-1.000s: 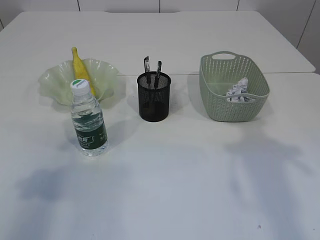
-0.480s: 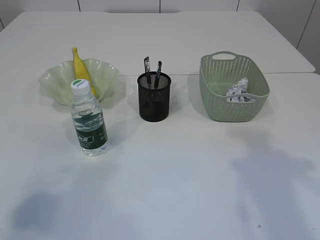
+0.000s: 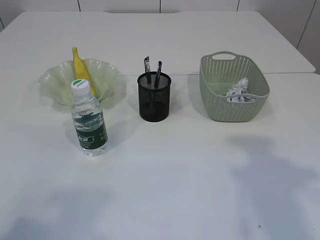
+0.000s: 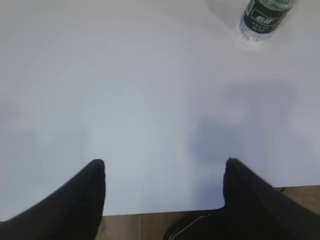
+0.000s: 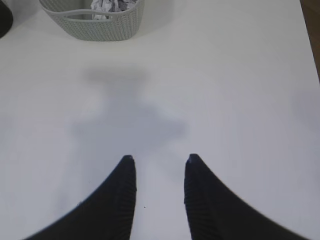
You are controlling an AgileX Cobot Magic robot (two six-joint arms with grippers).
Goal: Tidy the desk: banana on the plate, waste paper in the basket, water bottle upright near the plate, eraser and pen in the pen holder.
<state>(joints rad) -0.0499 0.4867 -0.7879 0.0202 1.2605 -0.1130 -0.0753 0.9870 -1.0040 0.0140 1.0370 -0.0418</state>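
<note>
Objects haven't budged over last second, only arm shadows sliding toward near table edge, so arms look like they're pulling back.

Landmark: black mesh pen holder (image 3: 154, 96), pens inside; eraser not visible.
- yellow banana (image 3: 81, 68) on pale green wavy glass plate (image 3: 55, 82), left of holder
- clear plastic water bottle (image 3: 89, 121) upright, front-left of holder, near plate
- crumpled white waste paper (image 3: 238, 91) in green woven basket (image 3: 234, 112), right of holder

Left gripper (image 4: 165, 162) spread wide, empty. Right gripper (image 5: 158, 159) narrower gap, empty.

Pretty much done imo.

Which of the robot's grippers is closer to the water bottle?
Left. The left gripper sees the water bottle just ahead to its right; the right gripper faces the basket, with no bottle in its view.
</note>
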